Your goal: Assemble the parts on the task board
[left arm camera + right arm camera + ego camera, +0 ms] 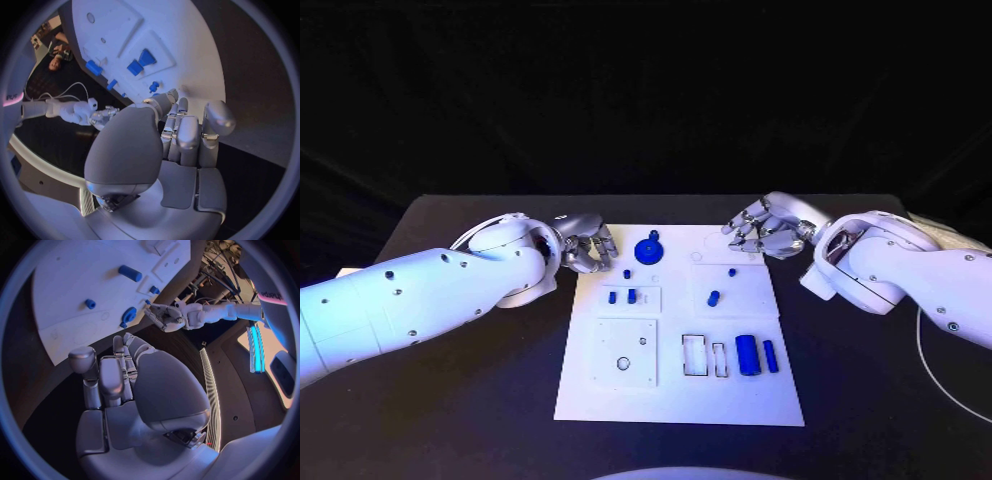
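Evidently neither hand had hold of anything. The left hand (586,245) hung over the far left corner of the task board (589,400), its fingers curled in on nothing, and the right hand (764,230) did the same over the far right corner. Just between them, at the board's far edge, lay the round blue gear (649,247). Nearer, small blue pegs (630,295) stood in the middle recesses, and two blue cylinders (756,356) lay side by side toward the near right. These parts looked to me like hard, light plastic: stiff, smooth, apt to roll or slip, so best pinched across their sides, the gear by its rim. The black table (459,400) lay open on both flanks, giving each arm room to swing outward. The board's thin edge could catch a low fingertip.
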Motion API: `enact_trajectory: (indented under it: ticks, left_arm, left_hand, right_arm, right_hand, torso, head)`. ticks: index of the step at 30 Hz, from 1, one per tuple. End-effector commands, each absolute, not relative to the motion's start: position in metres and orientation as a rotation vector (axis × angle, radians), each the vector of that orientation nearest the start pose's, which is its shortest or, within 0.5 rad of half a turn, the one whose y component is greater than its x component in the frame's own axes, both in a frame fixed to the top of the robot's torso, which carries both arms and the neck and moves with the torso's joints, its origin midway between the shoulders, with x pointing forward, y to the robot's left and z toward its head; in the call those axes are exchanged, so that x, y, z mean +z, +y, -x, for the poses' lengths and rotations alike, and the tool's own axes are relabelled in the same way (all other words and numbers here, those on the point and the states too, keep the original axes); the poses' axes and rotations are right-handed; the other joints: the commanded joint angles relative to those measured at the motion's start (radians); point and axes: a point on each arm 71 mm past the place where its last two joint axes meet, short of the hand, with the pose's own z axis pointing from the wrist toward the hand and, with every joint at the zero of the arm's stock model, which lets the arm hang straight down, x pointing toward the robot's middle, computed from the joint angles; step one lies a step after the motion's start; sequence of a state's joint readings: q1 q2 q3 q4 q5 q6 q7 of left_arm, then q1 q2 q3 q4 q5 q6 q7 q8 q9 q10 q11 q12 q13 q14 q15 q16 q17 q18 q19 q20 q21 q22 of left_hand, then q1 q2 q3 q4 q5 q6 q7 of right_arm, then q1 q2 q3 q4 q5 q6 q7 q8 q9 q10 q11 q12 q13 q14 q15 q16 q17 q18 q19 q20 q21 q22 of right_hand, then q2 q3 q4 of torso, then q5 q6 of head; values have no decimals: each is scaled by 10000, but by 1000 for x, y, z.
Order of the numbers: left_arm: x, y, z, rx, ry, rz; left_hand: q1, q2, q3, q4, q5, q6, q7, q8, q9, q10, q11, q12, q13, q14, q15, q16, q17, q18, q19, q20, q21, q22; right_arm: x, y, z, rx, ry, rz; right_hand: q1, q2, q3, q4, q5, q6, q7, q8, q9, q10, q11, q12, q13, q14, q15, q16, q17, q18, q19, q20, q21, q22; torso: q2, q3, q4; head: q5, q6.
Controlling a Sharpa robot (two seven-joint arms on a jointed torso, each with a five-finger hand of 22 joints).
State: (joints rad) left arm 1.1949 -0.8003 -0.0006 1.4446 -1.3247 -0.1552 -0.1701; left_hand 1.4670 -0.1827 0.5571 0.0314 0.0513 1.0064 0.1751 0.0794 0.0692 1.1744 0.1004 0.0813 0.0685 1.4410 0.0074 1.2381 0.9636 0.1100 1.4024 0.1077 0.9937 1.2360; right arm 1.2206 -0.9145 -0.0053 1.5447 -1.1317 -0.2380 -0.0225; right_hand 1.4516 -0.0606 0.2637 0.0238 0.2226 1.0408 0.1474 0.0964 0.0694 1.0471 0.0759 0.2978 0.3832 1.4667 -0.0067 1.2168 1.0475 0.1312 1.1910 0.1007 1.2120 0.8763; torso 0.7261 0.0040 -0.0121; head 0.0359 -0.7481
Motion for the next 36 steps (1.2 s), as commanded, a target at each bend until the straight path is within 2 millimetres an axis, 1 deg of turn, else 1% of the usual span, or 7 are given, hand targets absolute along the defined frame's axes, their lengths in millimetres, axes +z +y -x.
enact_trajectory:
  ticks: [1,4,5,8,11,16,36]
  left_arm:
    - [-181,213,-504,-10204,17105,4890]
    - [-182,218,-501,-12323,16463,7778]
    - [-182,219,-500,-12967,16149,8733]
    - [-184,221,-496,-14286,15304,10782]
    - [-186,222,-492,-14921,14811,11787]
    - [-187,222,-489,-15364,14474,12383]
    - [-187,225,-487,-15437,14307,12676]
  left_hand:
    - [-52,71,276,-75,19,114,92,49,-10,-66,72,13,-22,-721,58,-1129,-1634,353,-674,8,-1612,-900]
    - [-453,20,146,72,-13,205,113,89,-3,-45,79,137,3,-1539,116,-2312,-3293,638,-1516,70,-3426,-1913]
    - [-581,13,37,130,2,238,106,107,1,-16,80,190,14,-1685,110,-2494,-3533,684,-1677,85,-3740,-2092]
    - [-855,29,-348,215,6,298,64,155,5,58,35,390,53,-1805,99,-2627,-3760,729,-1833,98,-4109,-2333]
    - [-933,127,-615,222,19,335,36,197,6,77,-2,548,81,-1847,72,-2662,-3884,738,-1823,82,-4245,-2450]
    - [-935,174,-732,203,16,365,13,227,9,85,-15,631,94,-1877,62,-2692,-3970,735,-1803,74,-4306,-2506]
    - [-877,229,-850,138,18,368,0,249,6,62,-30,722,104,-1939,48,-2766,-4132,734,-1780,59,-4383,-2576]
  right_arm:
    - [-173,-227,-481,5824,17834,2193]
    - [-177,-227,-477,5122,17753,3048]
    - [-178,-226,-476,4920,17719,3299]
    - [-181,-223,-473,4450,17638,3902]
    - [-186,-219,-471,4203,17569,4291]
    - [-192,-211,-470,4061,17555,4651]
    - [-202,-194,-473,4189,17556,4778]
  right_hand:
    - [-108,-234,311,-87,-98,259,20,35,-3,241,-7,-542,-614,122,28,-60,-32,41,114,-1,14,38]
    - [-244,-376,538,-113,-180,432,-29,27,-7,451,-13,-887,-1109,159,30,-45,-16,34,158,2,32,76]
    - [-264,-371,601,-112,-184,479,-48,28,-4,485,7,-958,-1214,159,27,-54,-28,28,161,7,29,74]
    - [-341,-471,684,-126,-307,540,-69,1,-8,505,24,-1147,-1476,158,46,-96,-87,28,150,12,6,42]
    - [-409,-538,743,-119,-402,526,-70,-61,-20,500,41,-1291,-1685,155,61,-136,-140,32,140,17,-17,14]
    - [-479,-605,839,-115,-441,517,-72,-147,-25,493,50,-1473,-1982,154,64,-176,-191,37,132,17,-47,-21]
    - [-583,-511,1052,-44,-410,547,-10,-246,-21,582,107,-1648,-2396,156,91,-210,-242,34,158,29,-63,-30]
  torso:
    - [10,-3,-20]
    - [7,-12,-31]
    - [4,-9,-26]
    - [3,-11,-3]
    - [3,-23,15]
    - [12,2,13]
    - [17,10,-6]
  head:
    - [-257,47]
    - [-375,70]
    - [-384,70]
    - [-510,93]
    - [-542,109]
    - [-500,126]
    - [-450,84]
